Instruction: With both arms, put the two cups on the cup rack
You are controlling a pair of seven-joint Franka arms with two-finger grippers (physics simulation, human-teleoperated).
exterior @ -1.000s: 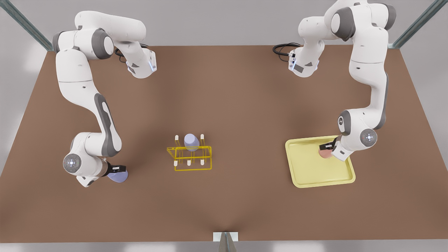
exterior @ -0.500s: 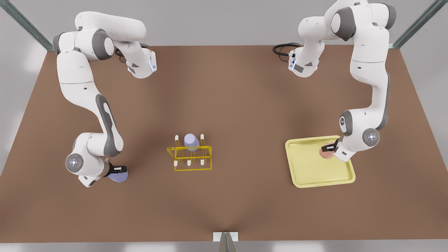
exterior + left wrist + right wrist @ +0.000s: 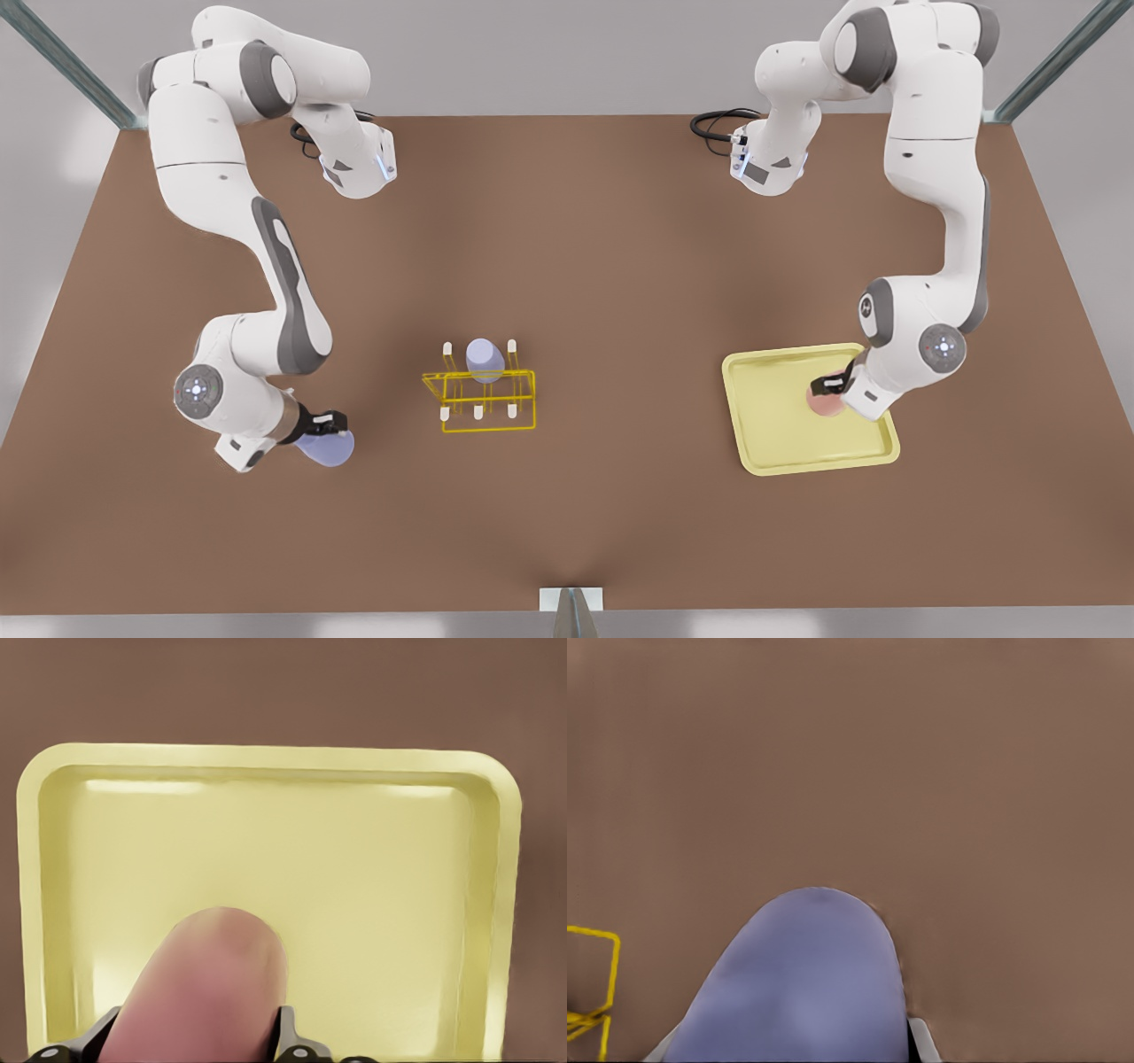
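Since a second ago the right arm, at the front view's left, has swung its lavender cup nearer the rack; the left arm over the tray has barely shifted.

On the brown table the tray lies well apart from the rack, toward the front view's right. The rack carries a second lavender cup on a rear peg, so I judge that one placed, with two carries left.

The right gripper is closed on the lavender cup. The left gripper clasps the pink cup just above the tray floor.

Nothing lies between either cup and the rack; the seated cup and neighbouring pegs crowd the free ones.
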